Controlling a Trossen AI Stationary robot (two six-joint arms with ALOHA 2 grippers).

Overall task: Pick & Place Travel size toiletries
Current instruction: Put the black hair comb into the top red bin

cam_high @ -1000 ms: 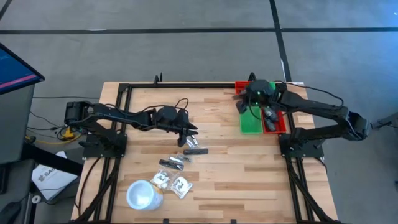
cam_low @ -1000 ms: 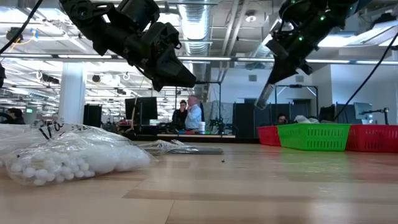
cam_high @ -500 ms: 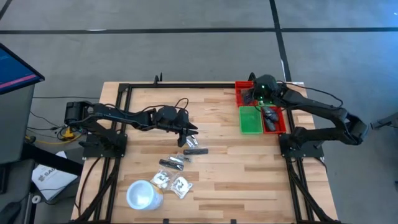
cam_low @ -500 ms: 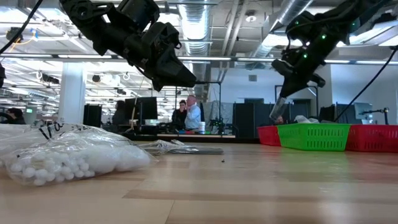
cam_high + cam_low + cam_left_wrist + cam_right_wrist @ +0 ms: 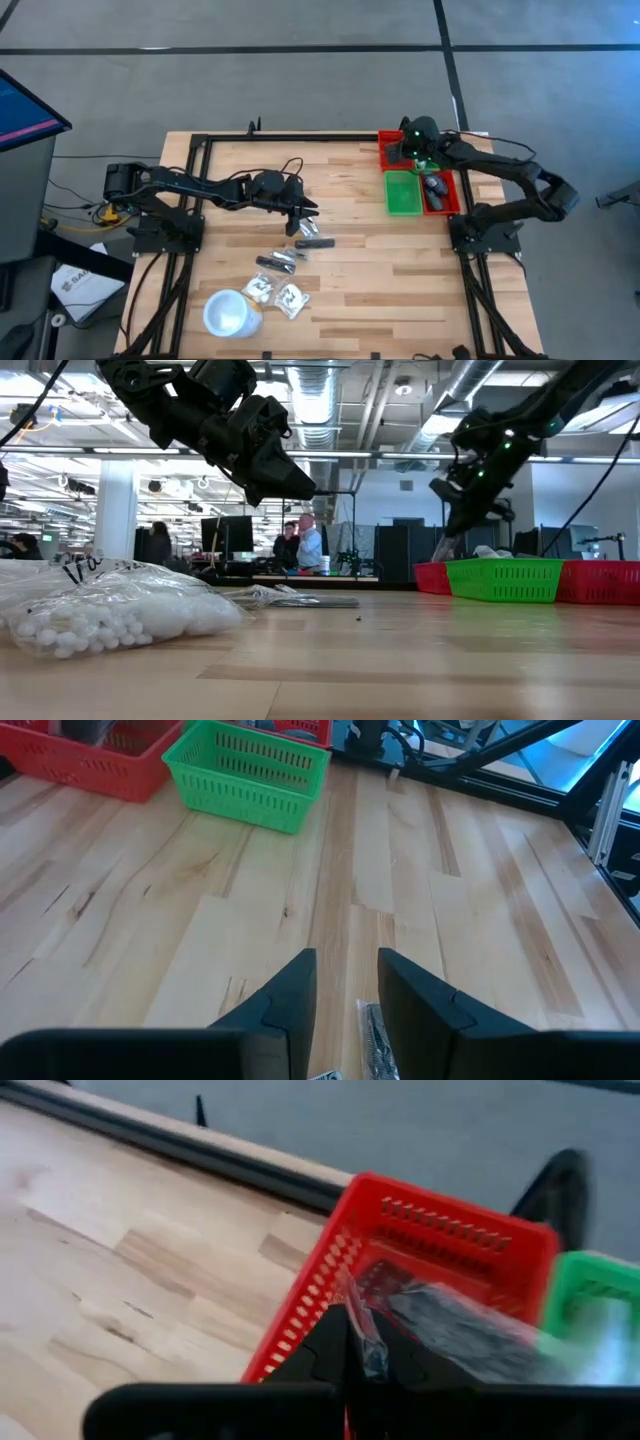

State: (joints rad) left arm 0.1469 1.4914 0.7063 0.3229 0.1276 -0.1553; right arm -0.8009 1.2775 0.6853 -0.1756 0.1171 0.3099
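While right gripper [image 5: 362,1342] fingers pinch clear sachet [image 5: 362,1323] over red basket [image 5: 420,1230]; left gripper [image 5: 345,982] parted, empty.

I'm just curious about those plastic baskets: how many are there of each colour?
Red baskets: 2
Green baskets: 2
Total: 4
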